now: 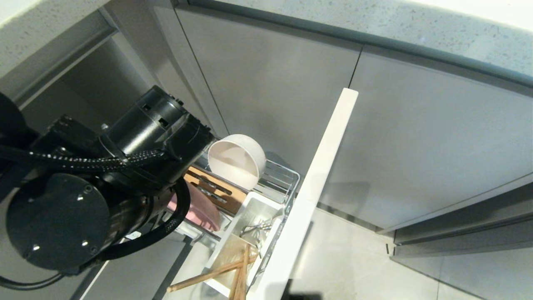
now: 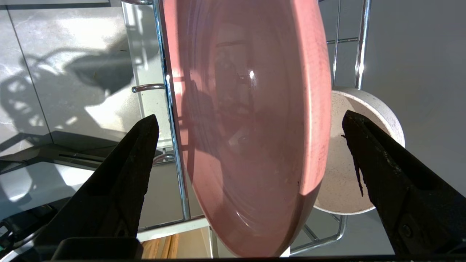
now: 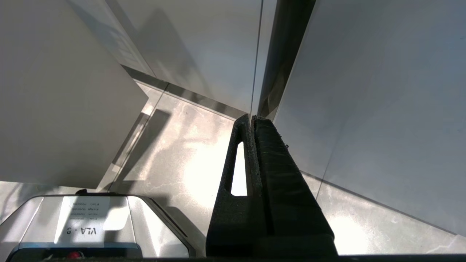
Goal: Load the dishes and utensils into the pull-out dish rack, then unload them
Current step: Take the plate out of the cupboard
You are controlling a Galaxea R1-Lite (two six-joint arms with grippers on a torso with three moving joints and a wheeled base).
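Your left gripper (image 2: 251, 123) stands wide open, its black jaws either side of the upright pale-pink round plate (image 2: 251, 109), untouched.

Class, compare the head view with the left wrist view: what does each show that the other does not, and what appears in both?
Only the head view shows the spoon in the white utensil tub, plus the front panel.

Only the left wrist view shows the left gripper's jaws, open astride the plate's rim.

Both show the pink plate standing on edge and the white bowl.
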